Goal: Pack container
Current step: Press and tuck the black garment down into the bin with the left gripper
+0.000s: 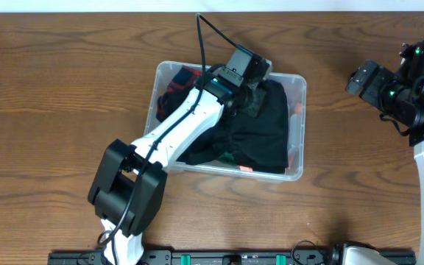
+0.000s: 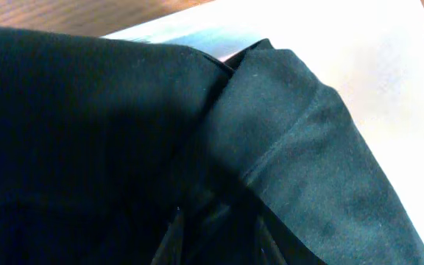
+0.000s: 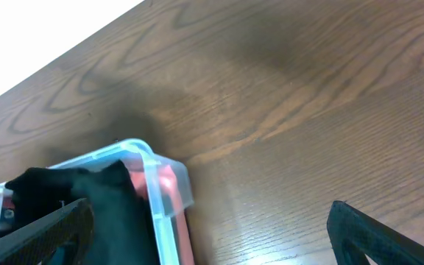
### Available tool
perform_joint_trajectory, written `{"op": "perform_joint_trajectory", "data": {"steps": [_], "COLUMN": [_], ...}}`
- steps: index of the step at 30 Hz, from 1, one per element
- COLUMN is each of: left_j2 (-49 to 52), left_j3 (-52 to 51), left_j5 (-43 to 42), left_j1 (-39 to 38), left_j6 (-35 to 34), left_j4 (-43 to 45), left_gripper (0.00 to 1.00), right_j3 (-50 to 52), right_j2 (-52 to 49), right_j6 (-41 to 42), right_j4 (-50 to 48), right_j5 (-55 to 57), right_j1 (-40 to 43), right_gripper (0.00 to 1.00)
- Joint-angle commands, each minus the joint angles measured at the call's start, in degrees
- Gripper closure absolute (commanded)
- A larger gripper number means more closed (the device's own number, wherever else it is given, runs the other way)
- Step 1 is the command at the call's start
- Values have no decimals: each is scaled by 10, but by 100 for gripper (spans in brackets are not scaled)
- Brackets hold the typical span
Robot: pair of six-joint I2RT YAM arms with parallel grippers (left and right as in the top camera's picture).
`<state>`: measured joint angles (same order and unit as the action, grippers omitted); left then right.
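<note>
The clear plastic container [image 1: 301, 82] sits mid-table, filled with clothes. A black garment [image 1: 262, 131] lies on top and fills the left wrist view [image 2: 300, 125]. My left gripper [image 1: 250, 87] is down inside the container at its far side. Its fingers [image 2: 218, 239] stand close together with a fold of the black garment between them. My right gripper [image 1: 361, 78] hovers above the bare table to the right of the container, open and empty [image 3: 212, 217]. The container's corner shows in the right wrist view [image 3: 174, 175].
Red and dark blue cloth [image 1: 179, 79] lies in the container's far left corner. Something red [image 1: 295, 118] shows along its right wall. The wooden table [image 1: 65, 88] spreads to both sides. A black rail [image 1: 234, 258] runs along the front edge.
</note>
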<state>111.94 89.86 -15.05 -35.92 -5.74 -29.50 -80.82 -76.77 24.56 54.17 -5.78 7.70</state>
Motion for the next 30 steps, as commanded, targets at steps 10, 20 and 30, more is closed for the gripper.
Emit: {"op": "perform_joint_trajectory", "data": {"steps": [10, 20, 30], "left_j2": [-229, -203, -114], "left_j3": [-12, -137, -229], "left_j5": [164, 170, 166], "left_j1": [18, 50, 51], "left_j6": [-59, -99, -124], "left_j4": [-199, -229, -111], "left_gripper": [59, 59, 59], "right_j3": [-2, -2, -2], "right_j2": [-1, -1, -1], "right_j6": [2, 2, 2], "right_j4": [1, 1, 1], "right_j5": [-1, -1, -1], "right_j1": [3, 3, 3], "right_gripper": [1, 1, 1]}}
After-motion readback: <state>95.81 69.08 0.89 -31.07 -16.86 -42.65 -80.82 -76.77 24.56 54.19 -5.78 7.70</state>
